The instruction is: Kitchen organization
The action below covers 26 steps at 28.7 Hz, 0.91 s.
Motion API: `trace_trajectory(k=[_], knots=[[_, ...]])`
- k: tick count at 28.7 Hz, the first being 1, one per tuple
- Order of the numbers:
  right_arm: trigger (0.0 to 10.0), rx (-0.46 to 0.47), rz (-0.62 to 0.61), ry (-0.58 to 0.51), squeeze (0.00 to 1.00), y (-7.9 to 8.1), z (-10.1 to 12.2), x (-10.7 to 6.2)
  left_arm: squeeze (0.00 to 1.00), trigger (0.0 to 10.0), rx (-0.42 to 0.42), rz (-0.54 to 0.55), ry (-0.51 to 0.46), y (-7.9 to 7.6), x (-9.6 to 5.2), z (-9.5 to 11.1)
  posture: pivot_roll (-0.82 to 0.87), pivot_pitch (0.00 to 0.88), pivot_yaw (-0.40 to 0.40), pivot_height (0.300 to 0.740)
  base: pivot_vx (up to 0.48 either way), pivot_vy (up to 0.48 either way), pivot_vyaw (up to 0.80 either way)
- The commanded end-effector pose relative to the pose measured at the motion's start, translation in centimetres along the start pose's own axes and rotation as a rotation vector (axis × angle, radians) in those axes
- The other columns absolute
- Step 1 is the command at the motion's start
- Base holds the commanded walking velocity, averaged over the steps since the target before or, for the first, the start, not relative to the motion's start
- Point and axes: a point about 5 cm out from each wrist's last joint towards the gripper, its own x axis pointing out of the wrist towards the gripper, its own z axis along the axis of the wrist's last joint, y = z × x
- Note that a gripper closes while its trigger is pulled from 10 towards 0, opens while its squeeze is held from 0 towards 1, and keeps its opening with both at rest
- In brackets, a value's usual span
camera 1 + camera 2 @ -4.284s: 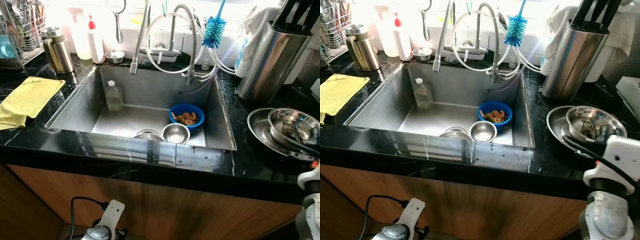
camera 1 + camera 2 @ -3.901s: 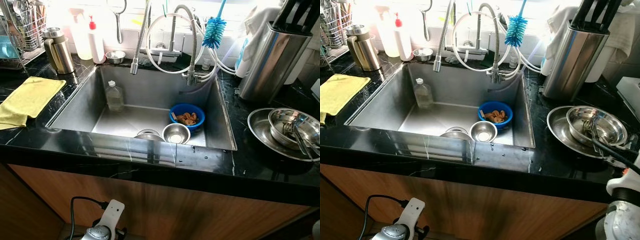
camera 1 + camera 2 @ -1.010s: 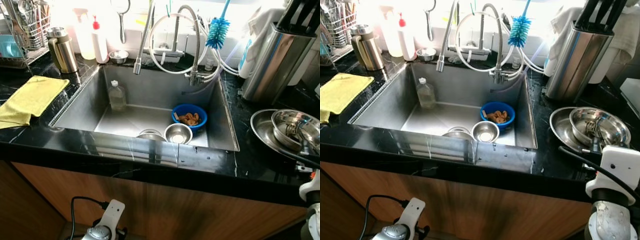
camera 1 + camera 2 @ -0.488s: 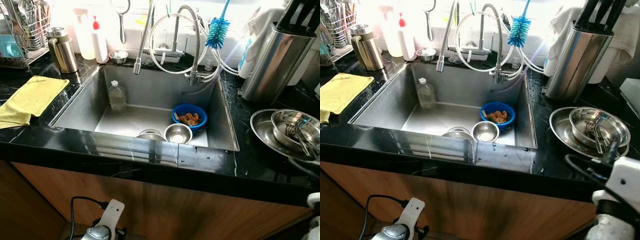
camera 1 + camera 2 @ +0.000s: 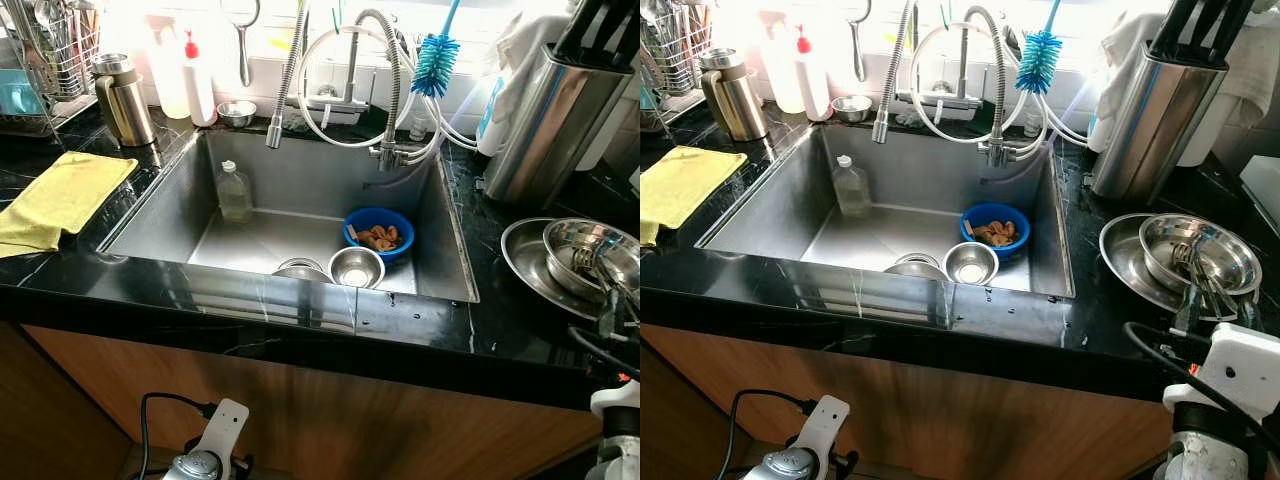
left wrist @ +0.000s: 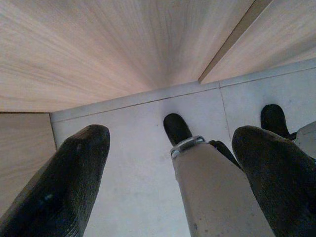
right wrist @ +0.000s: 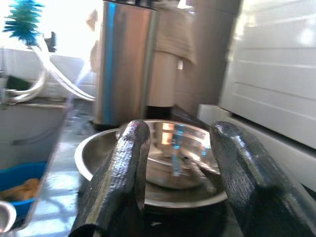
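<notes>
Right gripper (image 7: 180,168) hovers spread wide and empty at the counter's edge, just short of the nested shiny steel bowls (image 5: 1195,255); its wrist view catches cutlery (image 7: 175,148) lying inside them. Left gripper (image 6: 173,182) hangs released beside the wooden cabinet front (image 6: 98,44), above pale floor tiles (image 6: 143,148).

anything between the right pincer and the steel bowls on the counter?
Nothing visible. The right pincer, fingers open, points straight at the stacked bowls on the counter right of the sink, with open space between them. Utensils lie inside the upper bowl. The left pincer hangs idle, low by the cabinet.
</notes>
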Motion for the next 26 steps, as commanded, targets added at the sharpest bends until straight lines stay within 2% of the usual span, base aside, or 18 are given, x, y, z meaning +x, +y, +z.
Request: trace_trajectory(k=[1, 13, 26], knots=[[10.0, 0.01, 0.027, -0.007, 0.0, 0.1, -0.1, -0.1, 0.0, 10.0, -0.002, 0.008, -0.013, 0.1, 0.0, 0.2, -0.02, 0.022, -0.047, 0.736, 0.0, 0.0, 0.0], [10.0, 0.006, -0.089, -0.015, 0.0, -1.1, -0.7, -0.5, 0.0, 10.0, -0.004, 0.01, -0.019, 0.2, 0.0, 0.4, -0.01, 0.027, -0.046, 0.736, 0.0, 0.0, 0.0], [10.0, 0.016, -0.102, 0.005, 0.0, -1.2, -1.5, -0.6, 0.0, 10.0, -0.003, 0.006, -0.023, 0.1, 0.0, 0.5, -0.01, 0.027, -0.047, 0.736, 0.0, 0.0, 0.0]])
